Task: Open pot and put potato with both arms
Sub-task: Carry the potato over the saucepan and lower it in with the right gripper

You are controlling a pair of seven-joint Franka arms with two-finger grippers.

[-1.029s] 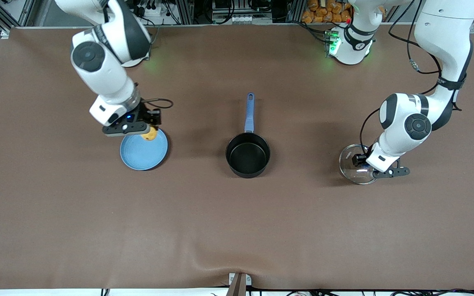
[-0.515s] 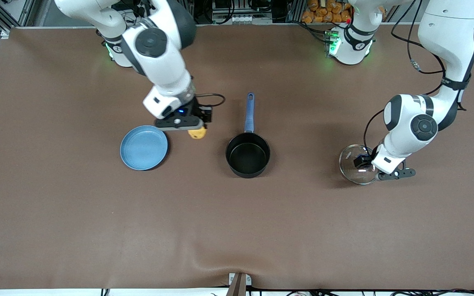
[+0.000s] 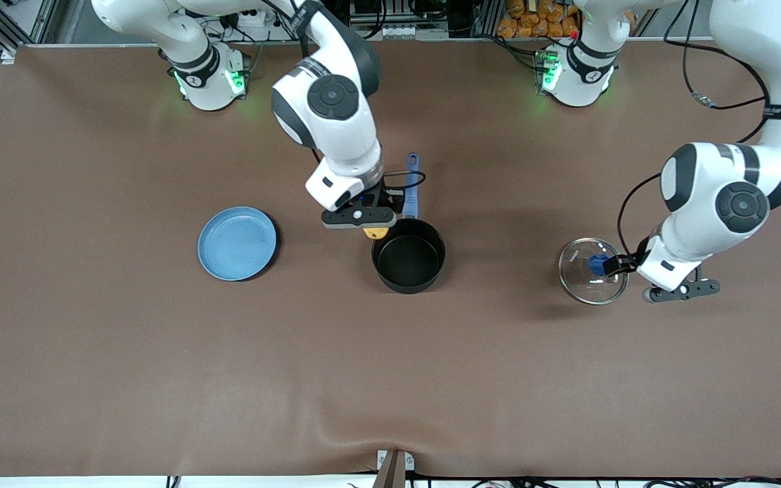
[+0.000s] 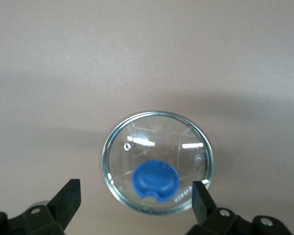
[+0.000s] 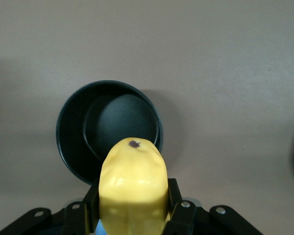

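1. Two white jointed arms share the front view. The right gripper (image 3: 370, 227), reaching from the base at upper left of the frame, is clamped on the small yellow-orange lumpy potato (image 3: 375, 233) at frame centre, over the rim of the round black saucepan (image 3: 409, 255) at the root of its long blue handle (image 3: 411, 184). The pan stands open and empty. A flat blue plate (image 3: 237, 243) lies bare at centre-left. At centre-right, a round glass lid with a steel rim and blue knob (image 3: 592, 270) rests on the brown table cover (image 3: 390, 379), and the left gripper (image 3: 678, 291) hangs above the lid.

2. One object fills the lower middle of the left wrist view: the glass lid (image 4: 158, 162), flat on the cover, knob (image 4: 156, 178) up. The left gripper (image 4: 134, 203) has its black fingers (image 4: 67, 198) spread wide to either side, holding nothing. The lid looks fragile and slick; the knob is its only sound grip.

3. About a fifth of the lower right wrist view is potato (image 5: 132, 183), pinched between the right gripper's (image 5: 132, 208) dark pads across its narrow sides. The black pan (image 5: 109, 129) sits centre-left in that frame, partly under the potato's tip. The potato appears light, firm and rounded, likely to roll, so a low release well inside the rim seems wise.
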